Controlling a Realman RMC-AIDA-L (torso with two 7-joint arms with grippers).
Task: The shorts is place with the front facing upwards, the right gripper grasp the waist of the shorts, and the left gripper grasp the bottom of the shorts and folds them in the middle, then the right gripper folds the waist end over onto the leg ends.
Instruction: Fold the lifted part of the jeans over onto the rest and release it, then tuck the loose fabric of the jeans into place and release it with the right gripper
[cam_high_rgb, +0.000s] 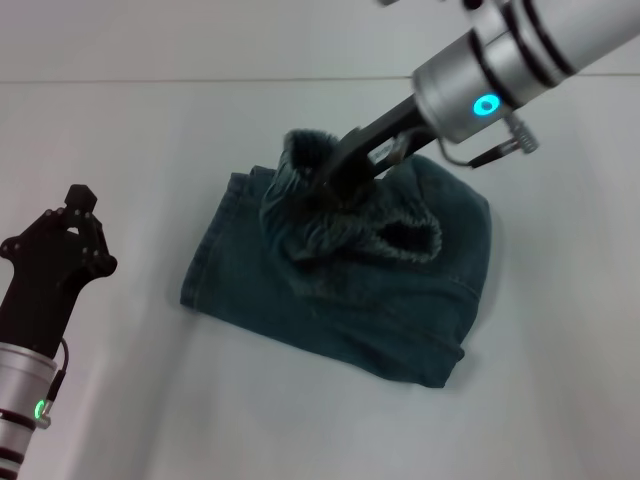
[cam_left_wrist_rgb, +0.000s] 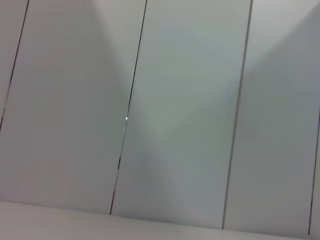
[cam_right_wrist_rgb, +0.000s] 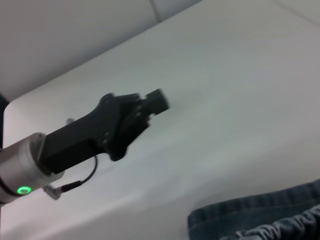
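The blue-green denim shorts (cam_high_rgb: 400, 320) lie folded lengthwise on the white table. My right gripper (cam_high_rgb: 322, 186) reaches in from the upper right and is shut on the waist (cam_high_rgb: 300, 150), holding the gathered band bunched and lifted above the middle of the shorts. The rest of the ruffled band (cam_high_rgb: 415, 238) curls behind it. The leg ends (cam_high_rgb: 208, 255) lie flat at the left edge of the shorts. My left gripper (cam_high_rgb: 79, 197) stands apart at the lower left, pointing up, shut and holding nothing. The right wrist view shows the left gripper (cam_right_wrist_rgb: 158, 101) and a denim edge (cam_right_wrist_rgb: 250, 212).
The white table (cam_high_rgb: 560, 400) surrounds the shorts on all sides. Its far edge meets a pale wall (cam_high_rgb: 200, 40). The left wrist view shows only grey wall panels (cam_left_wrist_rgb: 185, 115) with dark seams.
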